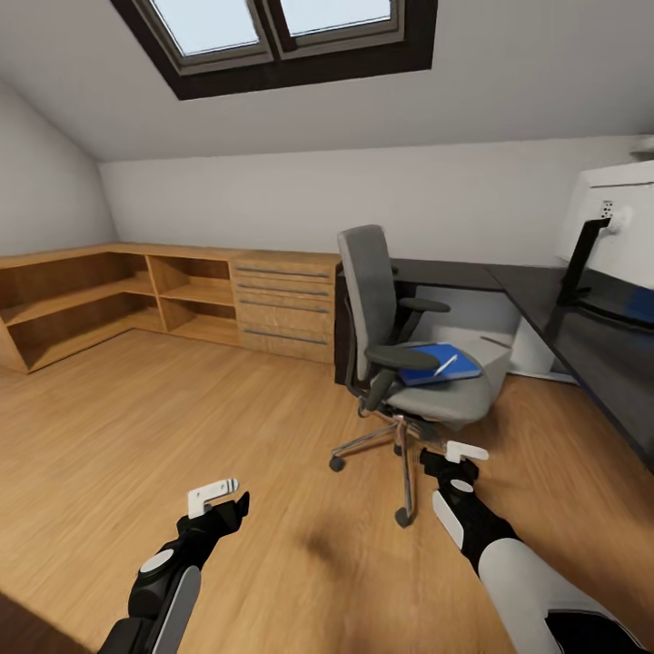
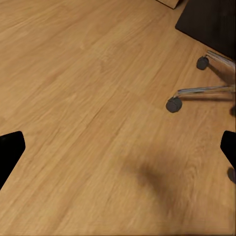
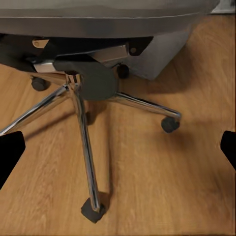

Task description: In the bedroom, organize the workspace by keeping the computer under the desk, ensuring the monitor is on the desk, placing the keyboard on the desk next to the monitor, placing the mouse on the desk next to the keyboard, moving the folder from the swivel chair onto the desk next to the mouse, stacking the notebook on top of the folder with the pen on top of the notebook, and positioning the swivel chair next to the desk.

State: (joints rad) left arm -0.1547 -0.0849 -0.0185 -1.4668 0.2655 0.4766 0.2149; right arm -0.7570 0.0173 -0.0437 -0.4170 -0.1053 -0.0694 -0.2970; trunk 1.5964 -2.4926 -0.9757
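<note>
head view: the swivel chair [image 1: 400, 354] stands on the wooden floor [image 1: 182, 427] just beside the desk [image 1: 581, 336], its seat turned toward the desk's inner corner. on the chair seat lies the folder [image 1: 436, 363], with the pen [image 1: 445, 365] resting across it; the notebook cannot be made out between them. on the desk, beyond the chair, the monitor [image 1: 618, 236] stands with its pale back to the camera on a black stand. against the wall behind the chair runs a light wooden shelf unit [image 1: 182, 291]. keyboard and mouse cannot be identified on the visible part of the desk top, and the pale block [image 1: 536, 350] under the desk past the chair may be the computer, though this is uncertain. the left gripper [image 1: 216, 498] hangs over bare floor well apart from the chair, and the right gripper [image 1: 459, 459] hangs low just beside the chair's chrome base [image 3: 83, 113]. in both wrist views the fingertips sit at opposite edges of the frame with nothing between them, so both pincers are judged spread wide and empty. progress, as judged: the monitor is in place and the chair near the desk; moving the folder to the desk and stacking notebook and pen on it remain undone.
</note>
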